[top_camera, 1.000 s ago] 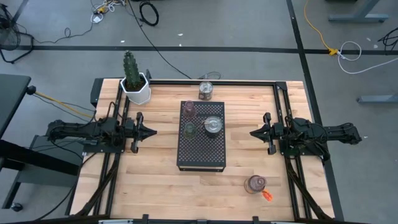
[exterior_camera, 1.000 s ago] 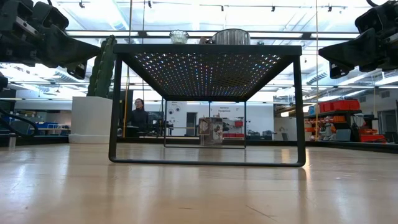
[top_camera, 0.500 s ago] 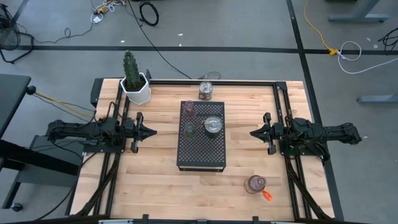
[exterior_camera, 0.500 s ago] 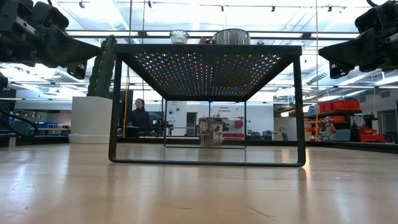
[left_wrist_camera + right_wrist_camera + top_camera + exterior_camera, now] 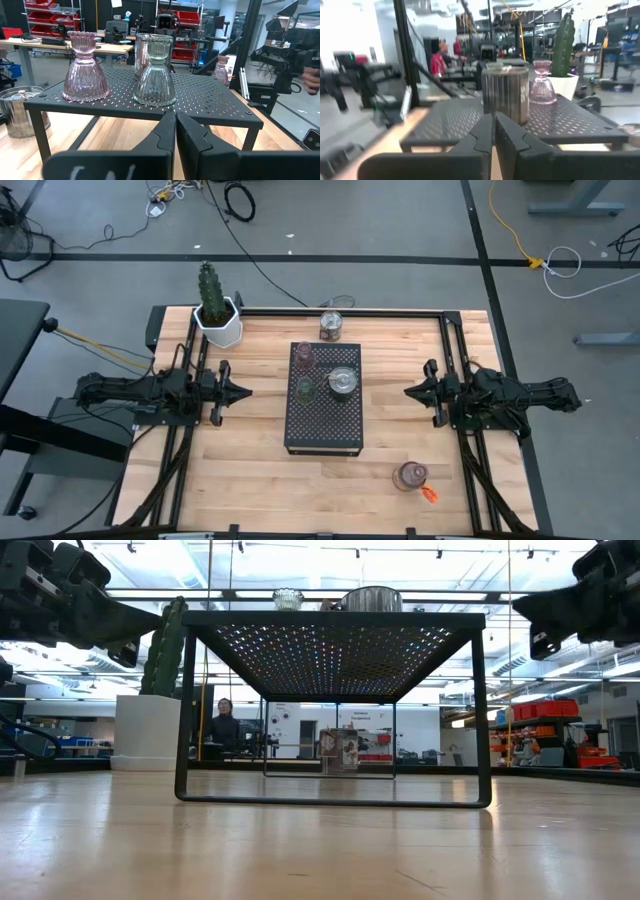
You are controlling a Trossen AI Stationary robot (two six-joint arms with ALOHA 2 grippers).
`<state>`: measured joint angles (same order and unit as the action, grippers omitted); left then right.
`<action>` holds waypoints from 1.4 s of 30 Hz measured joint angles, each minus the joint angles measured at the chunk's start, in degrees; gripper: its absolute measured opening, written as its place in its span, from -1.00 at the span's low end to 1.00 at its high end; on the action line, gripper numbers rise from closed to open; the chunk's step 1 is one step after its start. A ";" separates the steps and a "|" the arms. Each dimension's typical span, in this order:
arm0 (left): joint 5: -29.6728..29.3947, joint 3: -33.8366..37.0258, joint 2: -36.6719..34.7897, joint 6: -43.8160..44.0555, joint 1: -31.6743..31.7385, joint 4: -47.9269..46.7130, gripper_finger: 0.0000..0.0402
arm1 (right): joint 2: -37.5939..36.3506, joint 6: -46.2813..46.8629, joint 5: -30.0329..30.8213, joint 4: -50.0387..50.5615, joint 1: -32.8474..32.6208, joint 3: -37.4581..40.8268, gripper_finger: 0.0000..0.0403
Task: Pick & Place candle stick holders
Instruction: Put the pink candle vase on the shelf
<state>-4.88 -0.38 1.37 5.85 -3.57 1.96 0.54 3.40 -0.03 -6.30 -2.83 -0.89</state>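
A black perforated stand (image 5: 323,415) stands mid-table. On its far half stand a pink holder (image 5: 304,357), a green holder (image 5: 305,388) and a wider silvery holder (image 5: 342,381). Another silvery holder (image 5: 331,326) rests on the table at the far edge. A pinkish holder (image 5: 410,475) with an orange tag (image 5: 430,495) rests near the table's near right. My left gripper (image 5: 245,391) is shut and empty left of the stand, pointing at it. My right gripper (image 5: 408,393) is shut and empty right of the stand, pointing at it.
A white pot with a cactus (image 5: 217,320) stands at the table's far left corner. Black frame rails (image 5: 455,350) run along the table's sides by each arm. Bare wood lies between each gripper and the stand, and along the near edge.
My right gripper has risen a little beside the stand and stays shut. The holders and my left arm have kept still.
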 joint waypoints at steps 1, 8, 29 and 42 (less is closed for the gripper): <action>-0.01 0.00 0.00 0.00 -0.01 -0.01 -0.91 | 0.00 1.90 -0.03 -1.00 0.00 0.00 -0.89; -0.01 0.00 0.00 0.00 0.01 -0.01 -0.91 | 0.00 5.18 0.59 -12.10 0.00 0.00 -0.89; -0.01 0.00 0.00 -0.01 0.00 -0.01 -0.91 | -0.02 -1.94 7.08 -44.38 0.00 -0.06 -0.99; 0.01 0.00 0.00 0.00 0.01 -0.01 -0.91 | -0.01 -2.40 9.55 -24.72 0.01 -18.32 -1.00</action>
<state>-4.86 -0.38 1.37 5.85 -3.55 1.96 0.52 0.99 9.52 -31.02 -2.82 -19.20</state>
